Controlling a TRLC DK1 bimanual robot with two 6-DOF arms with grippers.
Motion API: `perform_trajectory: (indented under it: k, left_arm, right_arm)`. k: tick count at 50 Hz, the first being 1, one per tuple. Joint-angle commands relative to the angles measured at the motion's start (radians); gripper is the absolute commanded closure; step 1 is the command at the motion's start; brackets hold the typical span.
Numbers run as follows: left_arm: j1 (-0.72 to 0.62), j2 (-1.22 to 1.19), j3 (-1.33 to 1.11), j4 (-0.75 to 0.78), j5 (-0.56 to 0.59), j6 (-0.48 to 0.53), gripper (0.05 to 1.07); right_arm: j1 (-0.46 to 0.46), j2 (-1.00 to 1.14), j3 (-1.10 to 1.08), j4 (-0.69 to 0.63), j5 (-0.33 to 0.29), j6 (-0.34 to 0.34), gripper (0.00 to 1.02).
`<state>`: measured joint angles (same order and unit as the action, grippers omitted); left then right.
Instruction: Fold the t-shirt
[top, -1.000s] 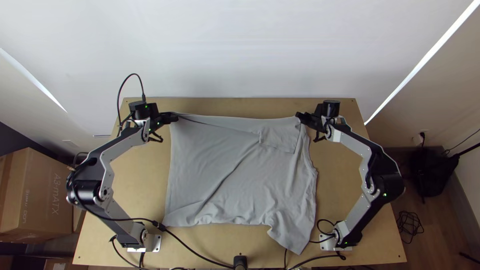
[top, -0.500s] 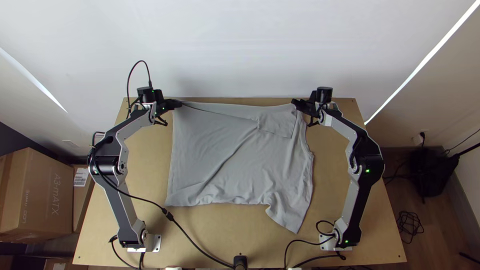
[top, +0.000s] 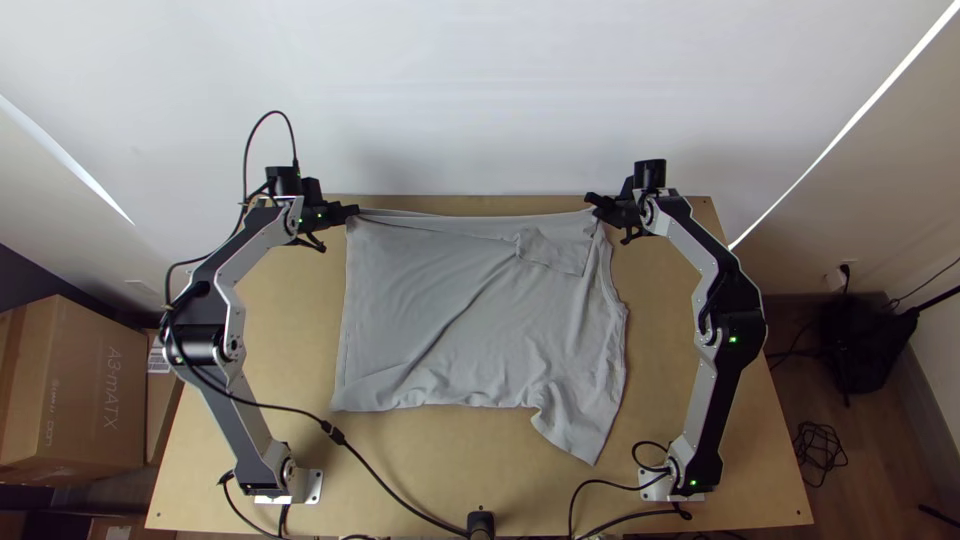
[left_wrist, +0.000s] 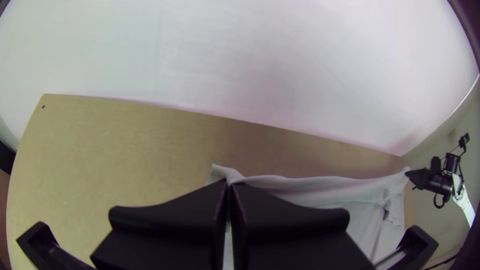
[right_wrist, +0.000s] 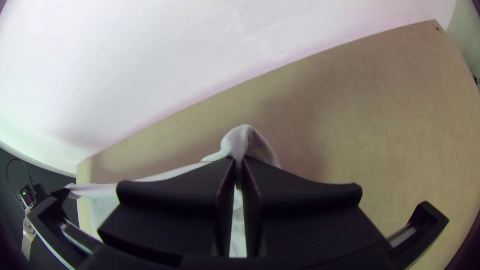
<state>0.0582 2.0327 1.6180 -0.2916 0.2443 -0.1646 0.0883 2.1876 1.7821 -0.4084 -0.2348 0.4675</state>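
The left gripper with wide flat black fingers (top: 352, 210) is at the far left corner of the light grey cloth t-shirt (top: 430, 300). Its two fingers are squeezed close together with a pinch of cloth between them, and a little bit of cloth pokes out past the tips. The right gripper with wide flat black fingers (top: 592, 202) is at the far right corner of the shirt. Its fingers are squeezed close too, and a small loop of cloth sticks up past their tips.

The shirt lies spread out in the middle of the table, between the two arms. Its far edge goes almost straight from one gripper to the other, with a thin strip of cloth along it. A square grey cloth patch, like a pocket (top: 555, 252), is near the far right corner. A long crease slants across the middle. The near edge is wavy and wrinkly, and a piece at the near right hangs out toward the near side.

The table is flat light brown wood (top: 285, 370). Black rubbery cables (top: 385, 497) run over its near side. Behind it is a big white wall (top: 500, 90). A brown cardboard box (top: 85, 390) sits off to the left, and a black bag (top: 862, 345) is on the floor to the right
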Motion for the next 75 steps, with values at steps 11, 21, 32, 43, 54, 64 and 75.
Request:
perform_trajectory:
  k: [11,21,32,43,54,64,75]
  left_arm:
    - [0.003,-0.235,-0.247,0.034,0.049,-0.013,1.05]
    - [0.002,-0.301,-0.385,0.080,0.049,-0.012,1.05]
    - [-0.004,-0.335,-0.478,0.121,0.049,-0.016,1.05]
    - [-0.008,-0.364,-0.532,0.134,0.049,-0.018,1.05]
    - [-0.015,-0.393,-0.618,0.167,0.049,-0.007,1.05]
    - [-0.026,-0.433,-0.687,0.160,0.047,0.017,0.15]
    - [0.009,-0.568,-0.742,0.111,0.047,0.050,0.10]
  right_arm:
    - [-0.009,-0.141,-0.131,-0.038,0.012,0.003,1.00]
    - [-0.002,-0.227,-0.237,-0.038,0.012,0.005,1.00]
    - [0.002,-0.325,-0.380,-0.027,0.011,0.008,1.00]
    - [0.004,-0.417,-0.553,0.052,0.012,0.008,1.00]
    - [0.010,-0.471,-0.675,0.126,0.012,0.008,1.00]
    - [0.013,-0.506,-0.721,0.149,0.012,0.010,0.33]
    - [-0.047,-0.624,-0.740,0.005,-0.001,-0.009,0.12]
